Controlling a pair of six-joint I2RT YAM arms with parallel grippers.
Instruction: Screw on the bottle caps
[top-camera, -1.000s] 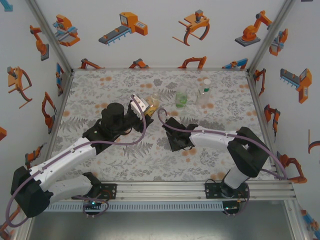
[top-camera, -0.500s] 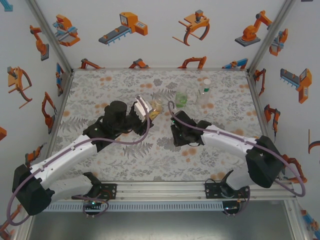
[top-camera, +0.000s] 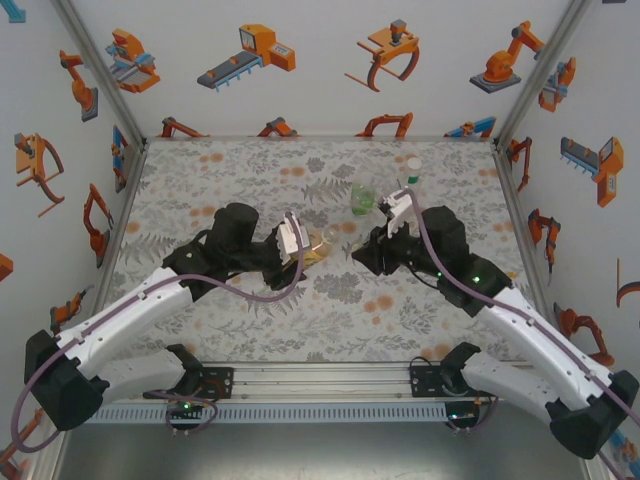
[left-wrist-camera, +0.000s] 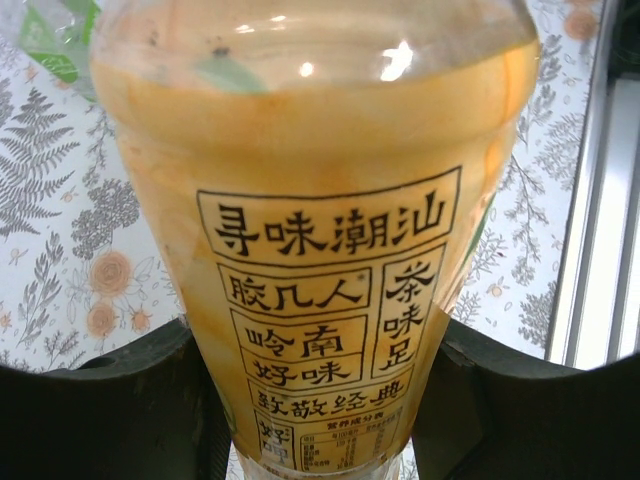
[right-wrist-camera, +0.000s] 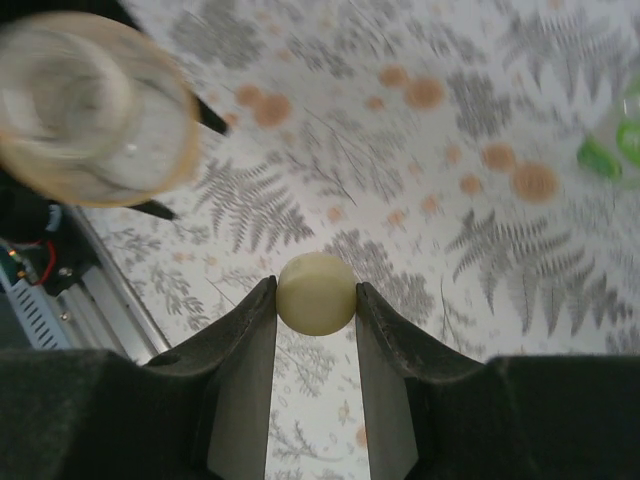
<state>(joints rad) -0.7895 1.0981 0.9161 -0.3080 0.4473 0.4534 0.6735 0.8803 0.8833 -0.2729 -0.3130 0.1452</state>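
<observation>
Amber bottle (left-wrist-camera: 320, 200) sat clamped in the left gripper (left-wrist-camera: 320, 400), seemingly steadied for the pale cap (right-wrist-camera: 316, 293) pinched in the right gripper (right-wrist-camera: 315, 300).

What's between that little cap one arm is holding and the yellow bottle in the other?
Nothing but bare floral cloth: the right wrist view shows that stretch between the cap and the yellow bottle.

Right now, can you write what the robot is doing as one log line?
left gripper: shut on amber bottle | right gripper: shut on pale cap | cap not yet on bottle
</observation>
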